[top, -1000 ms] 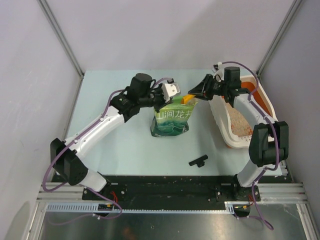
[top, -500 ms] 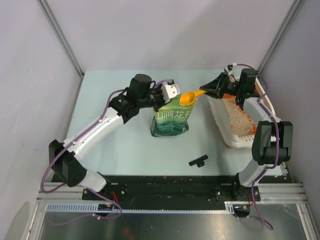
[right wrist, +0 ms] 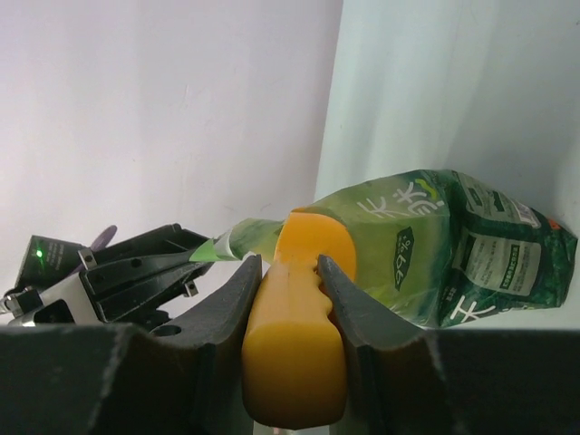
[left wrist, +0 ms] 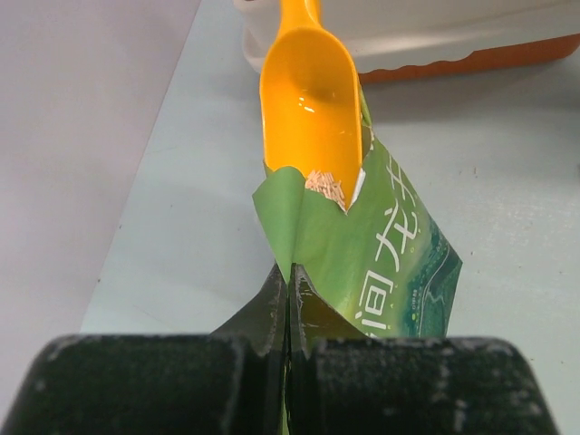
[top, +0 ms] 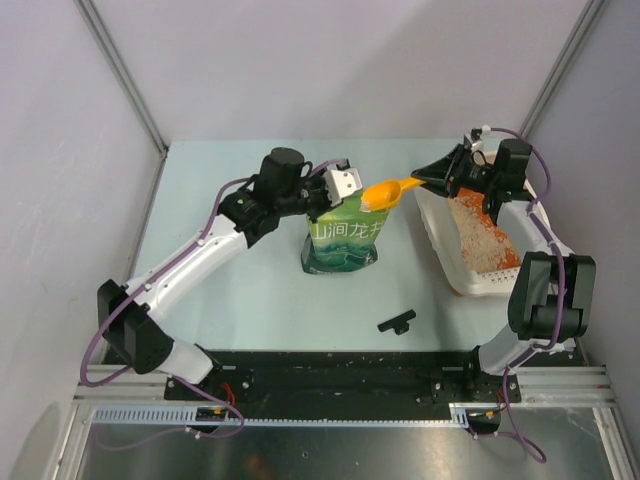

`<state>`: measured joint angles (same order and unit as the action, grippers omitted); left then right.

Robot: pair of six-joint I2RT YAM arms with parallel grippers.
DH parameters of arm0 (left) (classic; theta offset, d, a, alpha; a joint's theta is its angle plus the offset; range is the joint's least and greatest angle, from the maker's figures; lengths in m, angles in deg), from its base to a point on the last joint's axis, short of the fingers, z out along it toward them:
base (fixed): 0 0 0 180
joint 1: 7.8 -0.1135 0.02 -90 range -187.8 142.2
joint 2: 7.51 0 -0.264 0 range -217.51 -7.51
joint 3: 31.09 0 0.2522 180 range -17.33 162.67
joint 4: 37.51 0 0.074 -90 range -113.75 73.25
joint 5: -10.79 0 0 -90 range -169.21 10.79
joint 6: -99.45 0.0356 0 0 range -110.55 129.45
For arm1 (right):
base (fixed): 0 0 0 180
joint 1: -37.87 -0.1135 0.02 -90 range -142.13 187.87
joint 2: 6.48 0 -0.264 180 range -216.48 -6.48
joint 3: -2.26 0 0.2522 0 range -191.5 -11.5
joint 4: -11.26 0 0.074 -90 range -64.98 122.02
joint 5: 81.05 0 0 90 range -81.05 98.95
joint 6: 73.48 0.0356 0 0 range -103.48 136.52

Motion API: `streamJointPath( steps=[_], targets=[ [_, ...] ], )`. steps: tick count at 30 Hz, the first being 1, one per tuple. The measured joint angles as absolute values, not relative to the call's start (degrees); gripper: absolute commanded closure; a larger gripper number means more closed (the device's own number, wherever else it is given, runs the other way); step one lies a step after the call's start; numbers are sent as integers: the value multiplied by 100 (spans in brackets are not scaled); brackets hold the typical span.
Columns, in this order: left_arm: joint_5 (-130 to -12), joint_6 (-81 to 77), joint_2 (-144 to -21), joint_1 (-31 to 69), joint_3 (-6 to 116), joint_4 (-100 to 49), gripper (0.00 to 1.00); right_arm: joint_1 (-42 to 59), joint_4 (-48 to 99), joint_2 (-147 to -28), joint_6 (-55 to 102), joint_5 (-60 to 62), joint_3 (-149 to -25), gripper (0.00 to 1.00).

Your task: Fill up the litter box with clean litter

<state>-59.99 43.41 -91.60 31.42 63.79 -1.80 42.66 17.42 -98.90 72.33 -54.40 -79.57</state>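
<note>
Stretching roughly near-to-far lies the litter box [top: 440,240]; right tool [right wrist: 288,272] clamps scoop [top: 382,193], left tool [left wrist: 288,288] pinches bag [top: 345,242].

The pale mint table [top: 250,290] stands in a booth of plain lavender-grey wall panels [top: 330,60], with a slanted aluminium post [top: 122,75] at each back corner. A black base plate [top: 340,375] and a slotted aluminium rail [top: 350,416] run along the table's near edge. The light is soft and even.

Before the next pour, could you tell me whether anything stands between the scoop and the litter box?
Nothing visible does. Only table separates the orange scoop at the mouth of the green bag from the litter box; the small black piece lies nearer the arm bases.
</note>
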Motion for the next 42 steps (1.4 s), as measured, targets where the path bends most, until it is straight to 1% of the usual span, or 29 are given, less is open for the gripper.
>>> streamJointPath(
  steps=[5,14,21,35,42],
  targets=[
    [-6110,4410,-9160,3205,6390,-162,100,4419,1548,-9881,7469,-5451,-7879,100],
    [-6108,4397,-9162,3216,6465,-62,100,4494,1771,-9772,7295,-5499,-7879,100],
    [-6110,4402,-9162,3221,6467,-53,100,4714,1567,-9785,7423,-5762,-7874,100],
    [-6154,4404,-9250,3221,6563,-22,100,4874,780,-9895,8116,-6024,-7695,100],
    [-6167,4439,-9250,3221,6563,-22,100,4999,-172,-9916,8892,-6227,-7470,100]
  ],
)
